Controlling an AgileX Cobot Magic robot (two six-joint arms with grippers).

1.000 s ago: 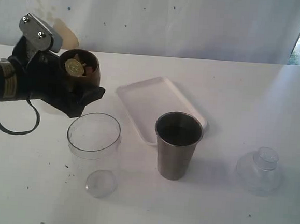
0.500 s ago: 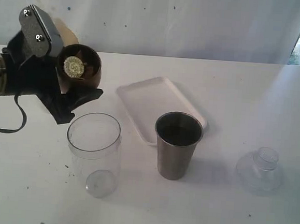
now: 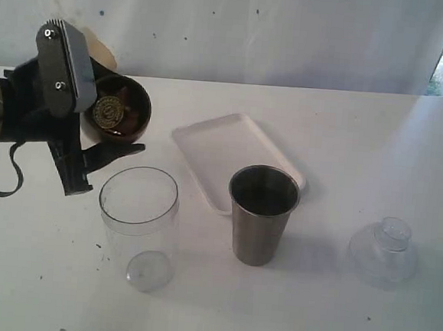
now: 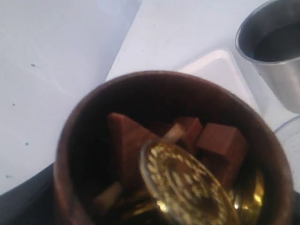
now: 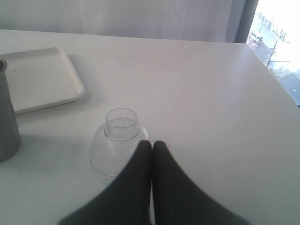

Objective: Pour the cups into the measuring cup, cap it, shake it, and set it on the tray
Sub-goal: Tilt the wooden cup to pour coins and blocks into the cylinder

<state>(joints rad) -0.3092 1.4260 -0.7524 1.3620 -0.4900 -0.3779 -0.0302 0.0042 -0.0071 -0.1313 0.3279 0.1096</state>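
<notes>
left claw: you're clamping the wooden cup, tipped, coin and brown blocks inside | it's at 11 o'clock of the measuring cup, apart | right claw: pinched closed, near clear dome

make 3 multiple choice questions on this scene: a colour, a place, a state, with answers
1. The tray is: A white; B blue; C black.
2. The steel tumbler stands: A on the tray; B on the table beside the tray; C on a shelf.
3. The wooden cup is: A upright on the table; B tilted in the left hand, filled; C lying empty on the tray.

1 A: its surface is plain white.
2 B: its base rests on the table, off the tray.
3 B: the hand grips it tilted, gold coin and brown blocks inside.
</notes>
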